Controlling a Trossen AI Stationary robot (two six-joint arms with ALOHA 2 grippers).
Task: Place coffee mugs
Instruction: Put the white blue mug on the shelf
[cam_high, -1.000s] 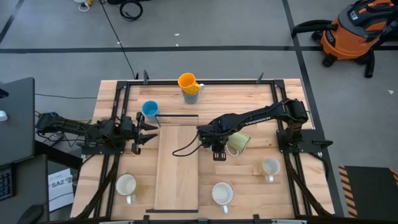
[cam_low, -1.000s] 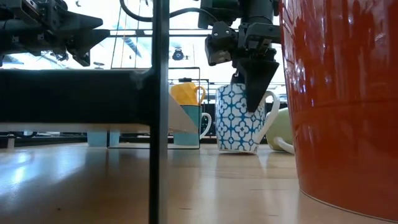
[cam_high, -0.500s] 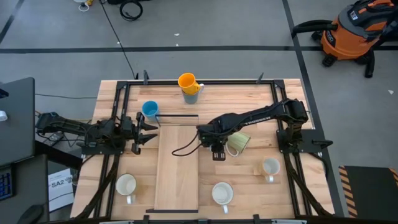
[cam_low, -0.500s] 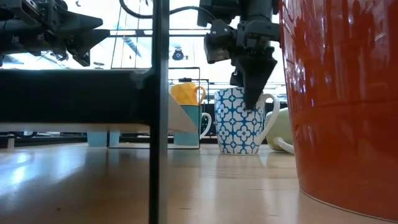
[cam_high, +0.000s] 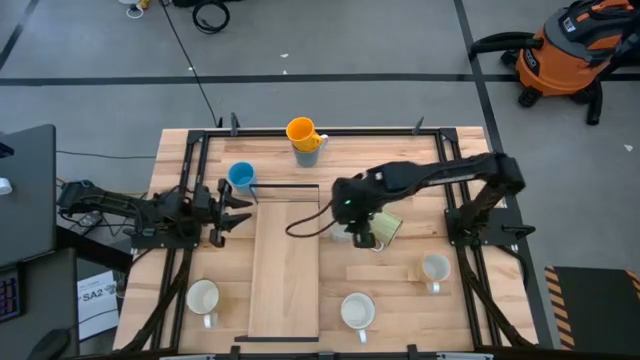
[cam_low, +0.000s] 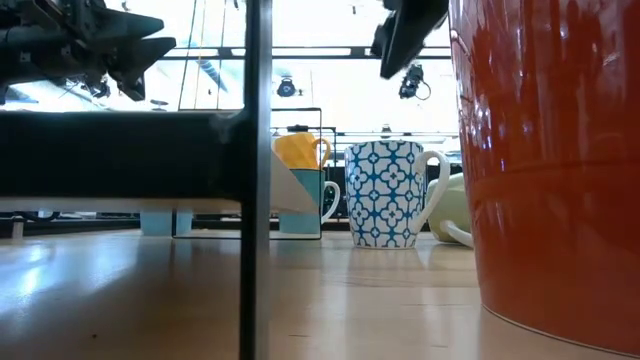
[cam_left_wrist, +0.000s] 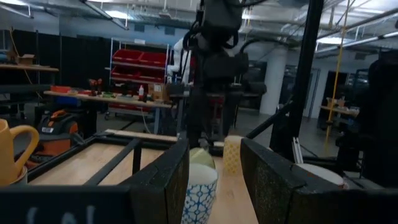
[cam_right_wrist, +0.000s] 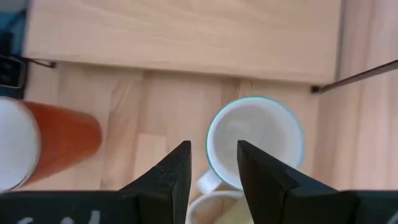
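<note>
Hanging over the blue-patterned mug (cam_right_wrist: 255, 140), which stands upright just right of centre in the high view, the right claw (cam_right_wrist: 212, 163) is seen part open and empty, the rim lying straight below its fingertips. The left claw (cam_high: 243, 205), at centre left, is held part open, empty, farther away. Eight mugs are counted on the counter (cam_high: 400, 290) from above; one of them, orange (cam_low: 550, 160), shows large at the low view's right.

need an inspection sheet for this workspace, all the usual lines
surface: wooden table, lighter board in its middle
job's things: patterned mug upright, free of both arms; blue mug, yellow mug on another, three white-lined mugs in front, pale green mug tipped
clutter: nothing seen
grippers: right gripper above patterned mug, jaws apart, empty; left gripper open, waiting at left
cables: black cable over board
surroundings: orange vacuum on floor
</note>
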